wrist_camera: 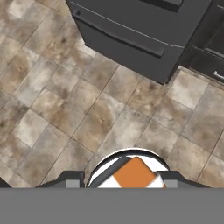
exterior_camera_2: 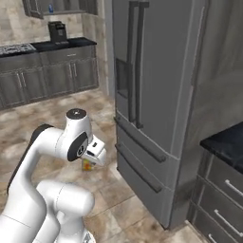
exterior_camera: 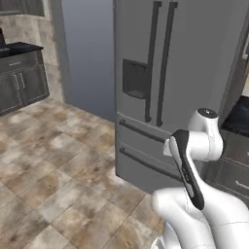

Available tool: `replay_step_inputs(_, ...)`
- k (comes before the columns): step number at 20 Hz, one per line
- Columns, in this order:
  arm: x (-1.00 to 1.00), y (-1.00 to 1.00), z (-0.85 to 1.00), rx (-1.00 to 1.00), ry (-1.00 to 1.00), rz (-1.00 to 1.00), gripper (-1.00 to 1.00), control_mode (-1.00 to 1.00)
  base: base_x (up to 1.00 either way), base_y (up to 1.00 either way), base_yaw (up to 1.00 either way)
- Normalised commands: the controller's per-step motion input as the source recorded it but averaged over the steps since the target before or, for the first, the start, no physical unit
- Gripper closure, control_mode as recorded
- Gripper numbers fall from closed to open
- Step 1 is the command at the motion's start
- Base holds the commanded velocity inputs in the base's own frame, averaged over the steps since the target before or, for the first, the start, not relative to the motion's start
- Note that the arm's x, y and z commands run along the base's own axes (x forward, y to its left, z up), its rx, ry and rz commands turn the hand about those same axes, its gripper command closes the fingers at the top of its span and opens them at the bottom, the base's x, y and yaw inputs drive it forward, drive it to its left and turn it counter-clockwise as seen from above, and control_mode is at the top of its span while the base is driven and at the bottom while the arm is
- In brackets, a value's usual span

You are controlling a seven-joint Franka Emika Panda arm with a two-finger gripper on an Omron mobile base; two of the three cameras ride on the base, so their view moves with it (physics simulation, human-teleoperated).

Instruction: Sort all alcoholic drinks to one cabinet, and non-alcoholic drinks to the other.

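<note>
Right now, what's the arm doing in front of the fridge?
The arm is carrying the orange-yellow carton in its gripper, jaws closed on it. It is held low over the tiled floor, pointing downward, beside the grey fridge. Dark base cabinets sit across the room.

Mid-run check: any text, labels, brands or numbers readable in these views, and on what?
None can be read.
Orange carton held in the gripper: plain orange and white faces, no lettering visible.
Fridge: no brand or sign on its doors.
Small blue thing in the far cabinet: too small to read.
</note>
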Motion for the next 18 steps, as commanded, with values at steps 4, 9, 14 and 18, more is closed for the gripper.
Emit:
replay_step_inputs(4,0.0,0.0,0.0,0.0,0.0,0.0,1.0,1.0,0.1,0.36,0.47)
replay_step_inputs(9,0.0,0.0,0.0,0.0,0.0,0.0,1.0,1.0,0.06,0.33,0.46)
replay_step_inputs(14,0.0,0.0,0.0,0.0,0.0,0.0,1.0,1.0,0.21,0.25,0.46)
replay_step_inputs(18,0.0,0.0,0.0,0.0,0.0,0.0,1.0,1.0,0.72,0.2,0.38)
